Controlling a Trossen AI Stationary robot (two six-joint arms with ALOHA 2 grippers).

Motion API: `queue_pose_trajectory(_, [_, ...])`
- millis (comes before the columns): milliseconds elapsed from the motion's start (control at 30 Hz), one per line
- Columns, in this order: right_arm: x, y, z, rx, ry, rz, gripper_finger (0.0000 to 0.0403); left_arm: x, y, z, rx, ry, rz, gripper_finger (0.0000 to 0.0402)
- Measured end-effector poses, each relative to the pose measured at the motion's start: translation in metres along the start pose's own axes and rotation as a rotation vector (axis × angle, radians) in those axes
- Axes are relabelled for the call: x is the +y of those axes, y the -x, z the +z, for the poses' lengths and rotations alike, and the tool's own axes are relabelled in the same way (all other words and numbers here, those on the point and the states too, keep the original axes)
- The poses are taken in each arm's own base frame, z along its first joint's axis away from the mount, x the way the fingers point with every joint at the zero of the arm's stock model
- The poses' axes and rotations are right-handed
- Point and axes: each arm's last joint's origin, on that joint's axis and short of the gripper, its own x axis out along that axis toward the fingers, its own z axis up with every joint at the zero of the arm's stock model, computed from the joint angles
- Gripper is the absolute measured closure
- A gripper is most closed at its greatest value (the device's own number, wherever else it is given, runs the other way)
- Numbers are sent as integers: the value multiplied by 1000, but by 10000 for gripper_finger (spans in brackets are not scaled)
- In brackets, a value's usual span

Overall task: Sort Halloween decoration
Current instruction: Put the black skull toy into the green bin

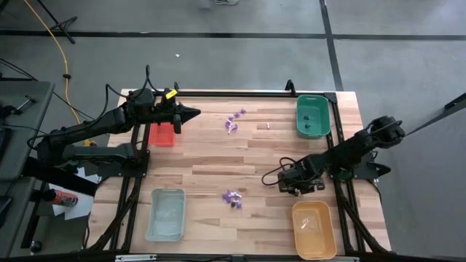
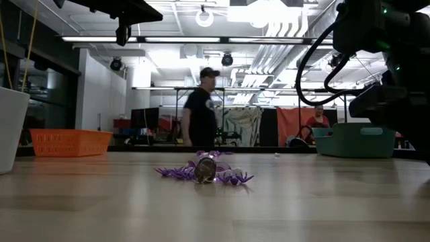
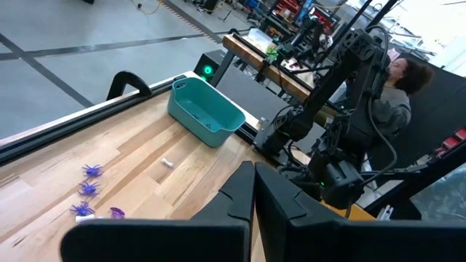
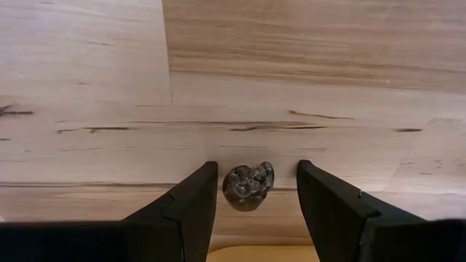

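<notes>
The Halloween decoration lies in small groups on the wooden table: purple pieces at the far middle (image 1: 234,122), more purple ones with a dark piece at the near middle (image 1: 233,197), and a whitish one (image 1: 268,126). My right gripper (image 1: 298,180) points down, open, over the table just beyond the orange tray. A small dark, rounded piece (image 4: 248,186) lies on the wood between its two fingers, and neither finger touches it. My left gripper (image 1: 191,113) is shut on nothing and hangs in the air at the far left, beside the red tray.
Four trays stand near the corners: red (image 1: 162,135) far left, green (image 1: 313,116) far right, pale blue (image 1: 166,213) near left, orange (image 1: 314,229) near right. The orange tray's rim (image 4: 262,255) lies close behind my right fingers. A person walks in the room beyond the table.
</notes>
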Motion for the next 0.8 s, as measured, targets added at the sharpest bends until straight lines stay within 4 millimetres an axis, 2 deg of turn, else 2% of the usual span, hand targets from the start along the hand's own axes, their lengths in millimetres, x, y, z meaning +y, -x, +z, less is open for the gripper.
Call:
queue_pose_trajectory(200, [-1,0,0,-10,-1,-12,232,0,0,0,0,0,0,401])
queue_pose_trajectory(600, [-2,-1,1,-25,-1,-11,316,0,0,0,0,0,0,401])
queue_pose_trajectory(800, [-1,-1,1,-29,8,-9,320,0,0,0,0,0,0,401])
